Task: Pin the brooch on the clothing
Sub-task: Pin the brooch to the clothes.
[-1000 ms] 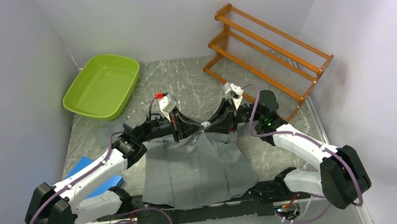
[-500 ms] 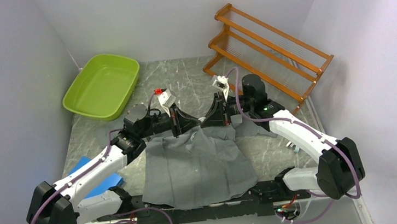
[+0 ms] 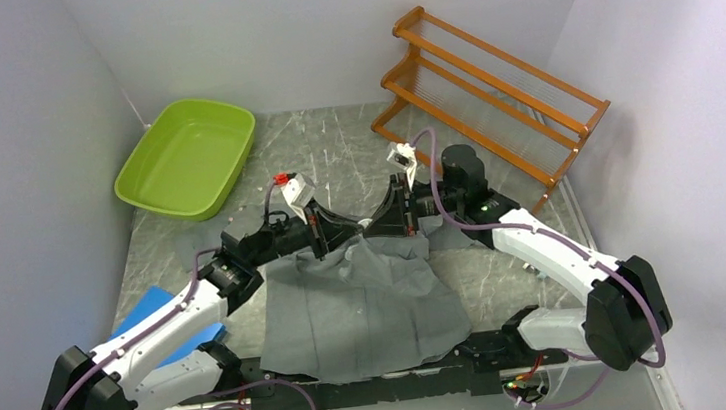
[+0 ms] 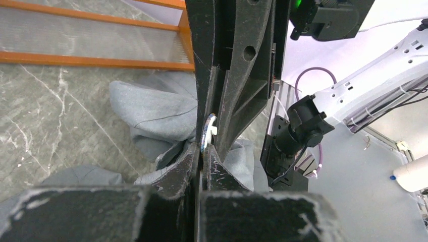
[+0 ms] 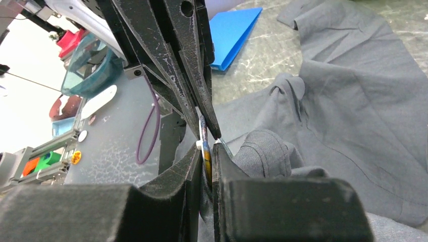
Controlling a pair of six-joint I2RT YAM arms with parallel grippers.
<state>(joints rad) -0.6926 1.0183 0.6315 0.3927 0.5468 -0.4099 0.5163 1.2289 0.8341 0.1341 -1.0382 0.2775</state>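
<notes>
The left fingers point(image 4: 185, 169) pinch tight on the small round brooch point(image 4: 207, 133); the right fingers point(image 5: 188, 169), nearly closed, grip its other edge. It sits just above the bunched-up part of the dark-grey shirt point(image 3: 359, 306).

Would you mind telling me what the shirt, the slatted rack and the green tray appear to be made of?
The shirt looks like thin woven cloth, matte dark grey: it folds and wrinkles softly. The rack seems to be wood with an orange-brown finish, judging by its straight rails. The green tray is probably moulded plastic: smooth, one even lime colour, rounded corners.
</notes>
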